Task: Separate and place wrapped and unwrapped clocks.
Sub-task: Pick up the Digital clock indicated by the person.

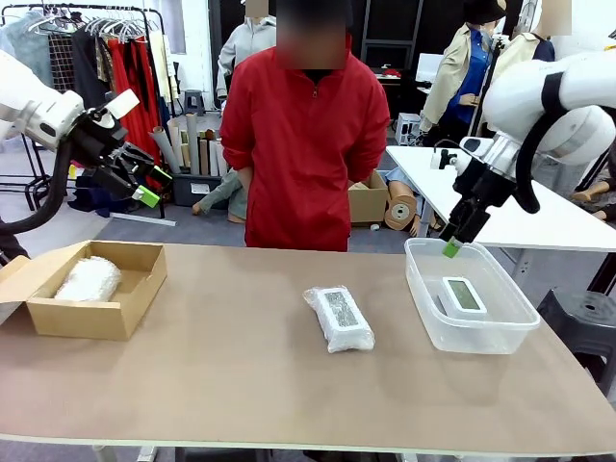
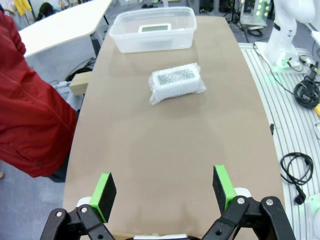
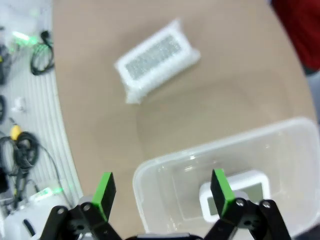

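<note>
In the middle of the desk (image 1: 241,385), between the cardboard box (image 1: 77,318) and the clear tub (image 1: 481,335): one wrapped clock (image 1: 339,318), apart from both and not yet sorted. Lies flat, long axis running from the far side of the desk to the near side, slanted a little toward the robot's right at the near end. Already placed, by the look of it: a second wrapped clock (image 1: 89,279) inside the box, and the bare clock (image 1: 463,295) on the floor of the tub. Left gripper (image 1: 144,185): raised high beyond the far corner of the box, jaws wide, nothing between them. Right gripper (image 1: 452,246): just over the far left corner of the tub, jaws wide too, holding nothing. Nearer of the two to the lone wrapped clock, judging from the front view: the right gripper; yet probably a job for the left arm, given the box of wrapped pieces on that side. In the left wrist view, sits straight ahead and well apart from the green pads (image 2: 106,192), with its long axis across the picture, about parallel to the line from one pad to the other. Hence probably calls for a turn of the wrist before the descent, so as to close across the short width and not along the length. Soft bubble wrap, so likely to give somewhat under the pads.
</note>
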`<state>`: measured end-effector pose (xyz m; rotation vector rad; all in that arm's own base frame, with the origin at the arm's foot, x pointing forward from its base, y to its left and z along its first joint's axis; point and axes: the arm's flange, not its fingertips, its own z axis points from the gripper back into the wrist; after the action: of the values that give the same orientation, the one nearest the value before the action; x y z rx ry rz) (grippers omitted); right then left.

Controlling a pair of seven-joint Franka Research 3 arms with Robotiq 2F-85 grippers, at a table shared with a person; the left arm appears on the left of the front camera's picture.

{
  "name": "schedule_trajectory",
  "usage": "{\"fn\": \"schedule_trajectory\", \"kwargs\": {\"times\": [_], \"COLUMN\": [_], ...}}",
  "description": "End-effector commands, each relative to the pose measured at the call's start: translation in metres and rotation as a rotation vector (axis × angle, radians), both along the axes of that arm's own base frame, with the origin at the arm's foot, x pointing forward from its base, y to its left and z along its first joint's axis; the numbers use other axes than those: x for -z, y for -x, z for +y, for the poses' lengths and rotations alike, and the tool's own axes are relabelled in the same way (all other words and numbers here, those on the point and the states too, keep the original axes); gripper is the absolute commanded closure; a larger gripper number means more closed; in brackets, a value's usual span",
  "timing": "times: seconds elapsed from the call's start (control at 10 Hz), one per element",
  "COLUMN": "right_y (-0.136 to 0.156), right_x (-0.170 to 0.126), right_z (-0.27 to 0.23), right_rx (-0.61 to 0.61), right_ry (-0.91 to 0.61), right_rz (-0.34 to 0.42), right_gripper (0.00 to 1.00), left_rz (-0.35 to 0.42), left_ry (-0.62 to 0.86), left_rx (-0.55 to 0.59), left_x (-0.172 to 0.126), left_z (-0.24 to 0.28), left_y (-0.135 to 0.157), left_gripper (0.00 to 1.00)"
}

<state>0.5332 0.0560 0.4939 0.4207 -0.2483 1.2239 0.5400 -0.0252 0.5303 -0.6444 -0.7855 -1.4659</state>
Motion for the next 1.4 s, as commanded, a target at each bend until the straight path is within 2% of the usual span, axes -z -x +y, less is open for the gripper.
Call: {"fn": "schedule_trajectory", "kwargs": {"times": [0.0,0.1,0.3,0.4,0.8,1.0,1.3], "right_y": [-0.006,-0.003,0.002,-0.003,-0.003,-0.024,-0.044], "right_x": [-0.008,-0.013,-0.021,-0.014,-0.014,-0.019,-0.035], "right_z": [-0.014,-0.017,-0.02,-0.013,-0.015,-0.019,-0.016], "right_rx": [-0.055,-0.078,-0.035,-0.048,-0.044,-0.136,-0.198], "right_ry": [-0.152,-0.203,-0.273,-0.18,-0.209,-0.319,-0.406], "right_rz": [-0.009,-0.058,-0.094,-0.057,-0.063,-0.138,-0.166], "right_gripper": [0.0,0.0,0.0,0.0,0.0,0.0,0.0], "left_rz": [-0.004,-0.004,-0.004,-0.004,-0.004,-0.004,-0.004], "left_ry": [0.002,0.002,0.002,0.002,0.002,0.002,0.002], "left_rx": [-0.005,-0.005,-0.005,-0.005,-0.005,-0.005,-0.005], "left_x": [-0.001,-0.001,-0.001,-0.001,-0.001,-0.001,-0.001], "left_z": [0.001,0.001,0.001,0.001,0.001,0.001,0.001], "left_y": [0.001,0.001,0.001,0.001,0.001,0.001,0.001], "left_gripper": [0.0,0.0,0.0,0.0,0.0,0.0,0.0]}}
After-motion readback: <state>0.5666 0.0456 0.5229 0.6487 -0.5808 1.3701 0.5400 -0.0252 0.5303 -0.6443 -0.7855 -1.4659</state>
